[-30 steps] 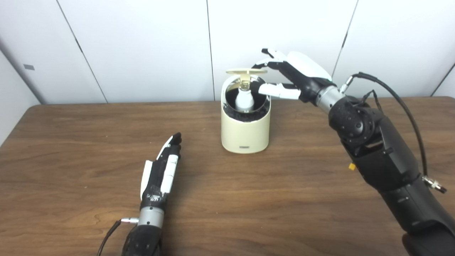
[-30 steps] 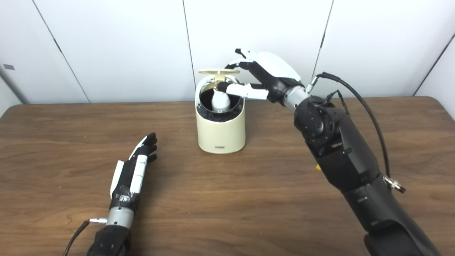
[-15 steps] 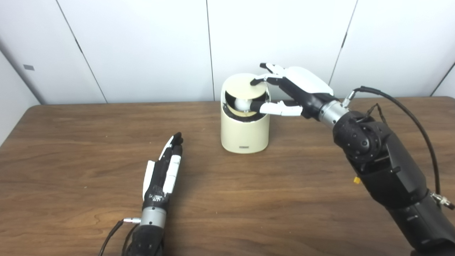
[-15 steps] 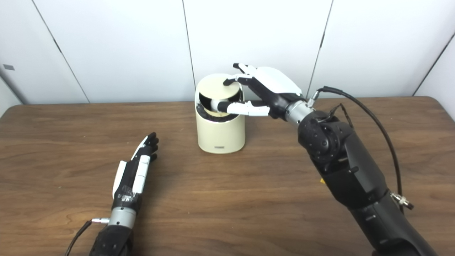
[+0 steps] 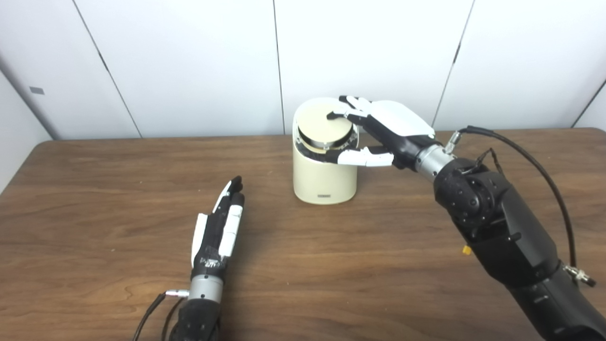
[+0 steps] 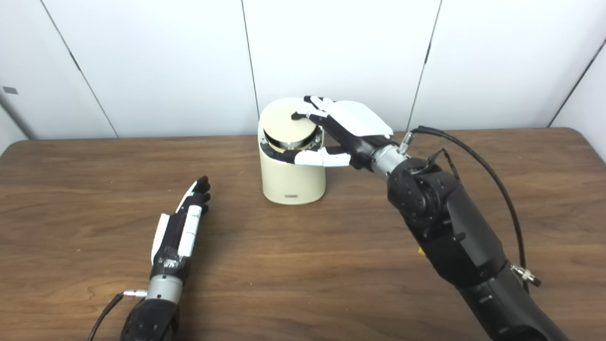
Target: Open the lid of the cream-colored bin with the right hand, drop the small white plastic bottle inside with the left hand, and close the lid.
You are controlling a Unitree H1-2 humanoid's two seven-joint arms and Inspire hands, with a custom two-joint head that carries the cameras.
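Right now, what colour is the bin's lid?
The lid is cream like the bin, with a dark band beneath; clearest in the left eye view.

Lid (image 5: pixel 325 126) now lowered, bottle hidden.

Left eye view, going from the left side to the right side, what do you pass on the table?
Left robot hand held above the table → cream bin with its lid → right robot hand, its fingers on the lid.
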